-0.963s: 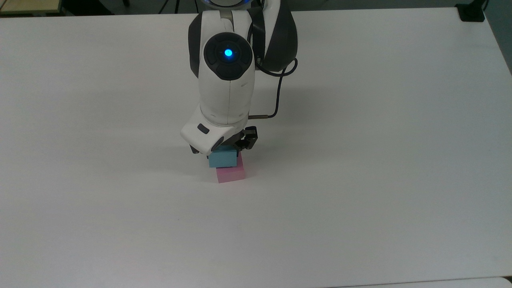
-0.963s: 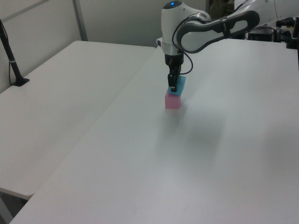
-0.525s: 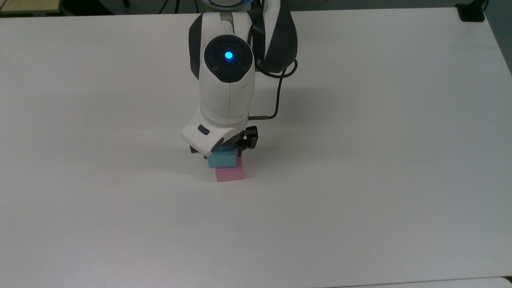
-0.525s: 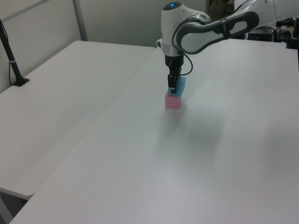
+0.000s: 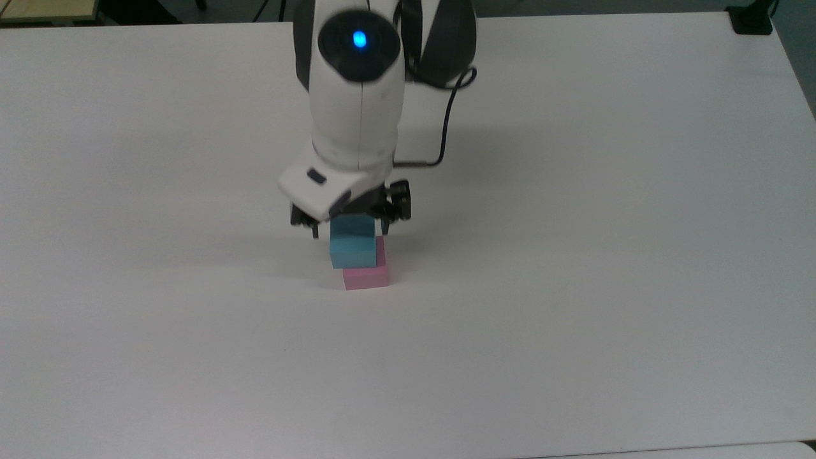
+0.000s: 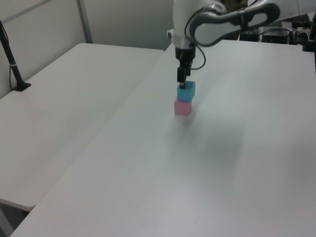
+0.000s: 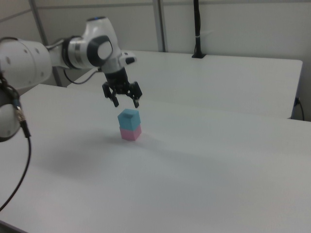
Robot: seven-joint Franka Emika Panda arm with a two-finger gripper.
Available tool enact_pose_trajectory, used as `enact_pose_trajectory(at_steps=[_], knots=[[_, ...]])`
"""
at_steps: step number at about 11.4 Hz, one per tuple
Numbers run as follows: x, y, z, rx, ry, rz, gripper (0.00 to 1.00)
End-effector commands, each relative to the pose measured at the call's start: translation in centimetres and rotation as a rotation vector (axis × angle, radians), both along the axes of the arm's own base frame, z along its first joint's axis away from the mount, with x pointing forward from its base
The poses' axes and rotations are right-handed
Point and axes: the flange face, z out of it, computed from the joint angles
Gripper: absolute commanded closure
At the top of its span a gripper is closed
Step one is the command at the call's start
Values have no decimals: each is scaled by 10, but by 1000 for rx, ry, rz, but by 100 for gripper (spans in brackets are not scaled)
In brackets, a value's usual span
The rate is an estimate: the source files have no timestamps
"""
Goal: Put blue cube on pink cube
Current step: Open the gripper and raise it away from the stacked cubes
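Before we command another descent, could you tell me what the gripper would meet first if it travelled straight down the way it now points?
Most likely the blue cube. The gripper hangs open just above it, fingers pointing down, and the blue cube rests on the pink cube. The open fingers might pass its sides instead; depth is hard to judge.

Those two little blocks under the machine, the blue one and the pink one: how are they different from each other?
The blue cube is light blue; the pink cube is pastel pink. The blue cube sits on top, while the pink cube rests directly on the white table. In the top view the blue cube sits shifted slightly toward the top view's left, leaving a strip of the pink cube's top bare. The open tool hangs just above the blue cube, touching neither. Both look matte, plain and about equal in size.
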Motion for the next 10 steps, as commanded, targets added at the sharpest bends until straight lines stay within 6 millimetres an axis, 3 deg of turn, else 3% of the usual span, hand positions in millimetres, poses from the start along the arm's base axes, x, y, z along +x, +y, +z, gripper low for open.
enact_pose_trajectory(at_steps=[1,2,3,5,8,10], knots=[[-80,-19,90,-22,-36,-45,0],[-101,-21,117,-21,-43,-49,0],[-122,-22,132,-29,4,-47,0],[-145,-23,144,-24,29,-56,0],[-158,-18,142,4,93,-60,0],[-166,-26,152,38,100,-82,0]])
